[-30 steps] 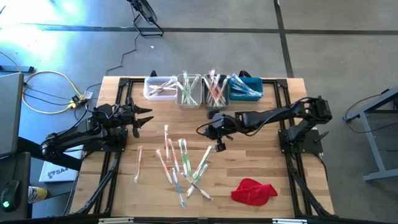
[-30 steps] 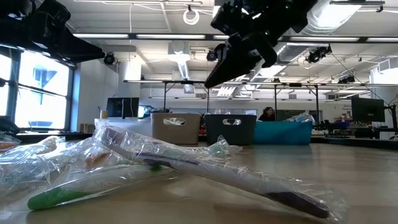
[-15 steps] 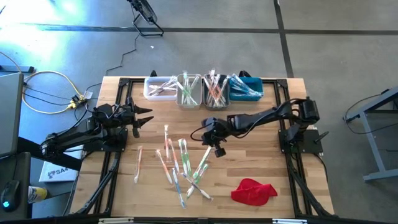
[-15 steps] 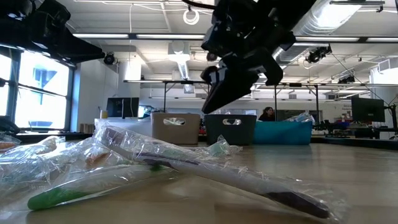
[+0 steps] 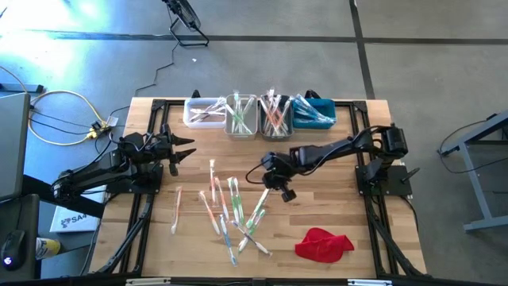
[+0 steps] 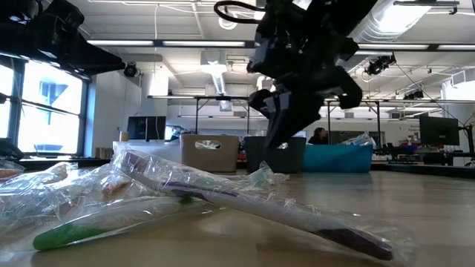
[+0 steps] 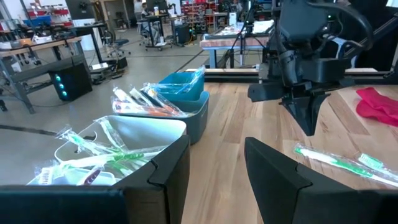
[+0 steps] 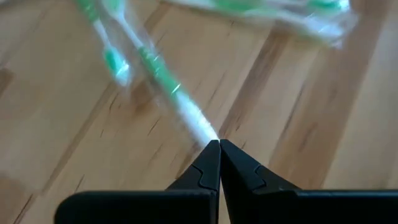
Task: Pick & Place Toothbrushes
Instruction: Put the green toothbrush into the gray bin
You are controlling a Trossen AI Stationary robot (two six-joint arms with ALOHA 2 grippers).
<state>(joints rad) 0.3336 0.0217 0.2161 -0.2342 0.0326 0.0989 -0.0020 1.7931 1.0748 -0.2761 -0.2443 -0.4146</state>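
Observation:
Several wrapped toothbrushes (image 5: 234, 208) lie loose on the wooden table's middle, piled across one another (image 6: 223, 196). My right gripper (image 5: 287, 195) hangs shut and empty just above the table at the pile's right edge, fingers slanting down (image 6: 277, 144). A green-and-white toothbrush (image 8: 158, 74) lies on the wood just ahead of its tips (image 8: 219, 144). My left gripper (image 5: 178, 151) waits open and level at the table's left side, nothing between its fingers (image 7: 214, 168).
Four small bins with toothbrushes in them stand in a row at the far edge: white (image 5: 202, 111), clear (image 5: 240, 117), grey (image 5: 274, 117), blue (image 5: 315, 111). A red cloth (image 5: 324, 244) lies near the front right. Bare wood lies between the pile and the bins.
My right gripper has sunk toward the table at the pile's right edge and tipped its fingers further downward, staying shut. The toothbrushes have not moved.

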